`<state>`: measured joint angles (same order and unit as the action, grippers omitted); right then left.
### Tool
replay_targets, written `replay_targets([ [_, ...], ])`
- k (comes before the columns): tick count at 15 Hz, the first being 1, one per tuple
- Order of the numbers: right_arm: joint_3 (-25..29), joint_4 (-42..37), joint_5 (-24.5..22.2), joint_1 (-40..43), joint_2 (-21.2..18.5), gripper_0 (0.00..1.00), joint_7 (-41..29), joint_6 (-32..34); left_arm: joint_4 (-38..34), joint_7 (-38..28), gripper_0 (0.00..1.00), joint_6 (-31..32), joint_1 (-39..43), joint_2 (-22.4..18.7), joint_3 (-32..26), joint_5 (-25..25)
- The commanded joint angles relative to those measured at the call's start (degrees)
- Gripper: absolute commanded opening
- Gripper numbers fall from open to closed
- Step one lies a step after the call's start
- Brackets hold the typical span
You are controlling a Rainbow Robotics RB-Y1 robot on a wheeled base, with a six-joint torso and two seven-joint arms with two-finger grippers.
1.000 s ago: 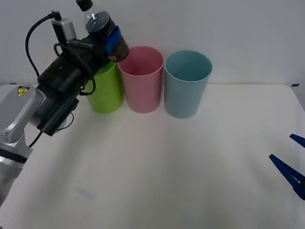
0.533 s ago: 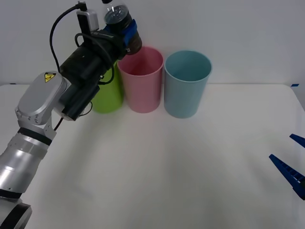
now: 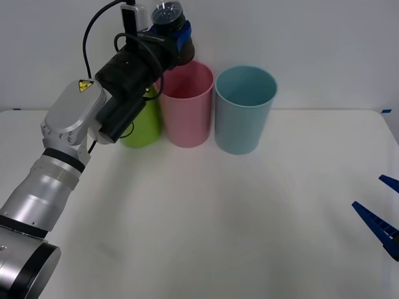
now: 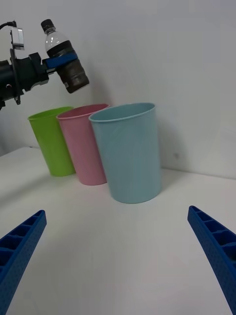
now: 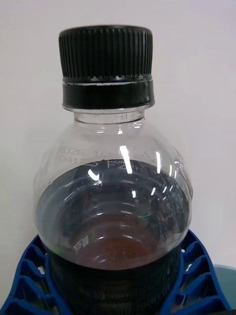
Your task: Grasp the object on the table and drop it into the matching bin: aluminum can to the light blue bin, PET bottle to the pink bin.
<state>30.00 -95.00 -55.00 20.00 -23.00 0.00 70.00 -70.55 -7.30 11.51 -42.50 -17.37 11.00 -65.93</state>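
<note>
A plain white wall backs a wide white table [image 3: 237,224], where 3 tall cups stand in a row near the far edge: a lime green bin [image 3: 142,121], the pink bin [image 3: 186,103] touching it, and the light blue bin [image 3: 244,109] just beside that. The left gripper [image 3: 174,38] is raised above the row, its blue fingers [image 5: 196,275] closed around the dark lower body of the PET bottle [image 3: 169,25], which hangs tilted in the air over the near-left rim of the pink bin, black cap uppermost. This looks like the carry step, close to its end. The next move calls for centring the bottle over the pink opening, clear of the green rim, before the fingers part. The right gripper [image 4: 123,256] waits low at the table's right side, spread wide and empty.
</note>
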Motion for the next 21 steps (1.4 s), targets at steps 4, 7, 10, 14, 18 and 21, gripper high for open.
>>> replay_targets([
  [4, 0.00, 0.00, 0.00, 0.00, 0.00, 1.00, 0.00, 0.00, 0.41, -0.61, 0.53, 0.01, -0.21, 0.32, -0.01, -0.61],
  [7, 0.00, 0.00, 0.00, 0.00, 0.00, 1.00, 0.00, 0.00, 0.41, -0.70, 1.00, 0.01, -0.21, 0.32, -0.01, -0.61],
  [10, 0.00, 0.00, 0.00, 0.00, 0.00, 1.00, 0.00, 0.00, 0.41, -0.78, 1.00, 0.10, -0.21, 0.32, -0.01, -0.08],
  [14, 0.00, 0.00, 0.00, 0.00, 0.00, 1.00, 0.00, 0.00, 0.32, -0.78, 1.00, 1.24, 0.40, -0.03, -0.01, 1.68],
  [18, 0.00, 0.00, 0.00, 0.00, 0.00, 1.00, 0.00, 0.00, -4.78, -0.61, 1.00, 2.56, 4.97, -3.64, -0.01, 6.07],
  [21, 0.00, 0.00, 0.00, 0.00, 0.00, 1.00, 0.00, 0.00, -10.40, -0.52, 1.00, 3.00, 10.25, -7.24, -0.01, 9.76],
])
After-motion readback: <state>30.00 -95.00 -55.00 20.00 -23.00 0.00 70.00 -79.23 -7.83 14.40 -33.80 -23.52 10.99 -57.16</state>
